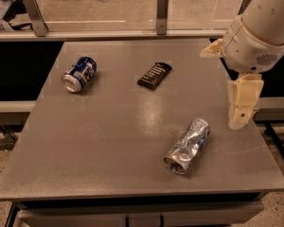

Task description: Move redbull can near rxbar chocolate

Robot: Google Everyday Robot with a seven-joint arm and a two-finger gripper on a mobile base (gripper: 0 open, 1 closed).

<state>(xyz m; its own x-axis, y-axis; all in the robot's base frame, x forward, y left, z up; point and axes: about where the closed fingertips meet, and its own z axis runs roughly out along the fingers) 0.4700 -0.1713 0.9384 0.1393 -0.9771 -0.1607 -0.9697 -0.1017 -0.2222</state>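
Observation:
The redbull can (pixel 188 145) is a crinkled silver can lying on its side at the table's front right. The rxbar chocolate (pixel 154 75) is a flat black bar with white lettering, lying at the table's back middle. My gripper (pixel 241 105) hangs from the white arm at the right edge of the table, just right of and above the redbull can, not touching it.
A shorter blue can (pixel 79 74) lies on its side at the back left of the grey table (pixel 104 141). A glass rail with metal posts (pixel 163 12) runs along the far edge.

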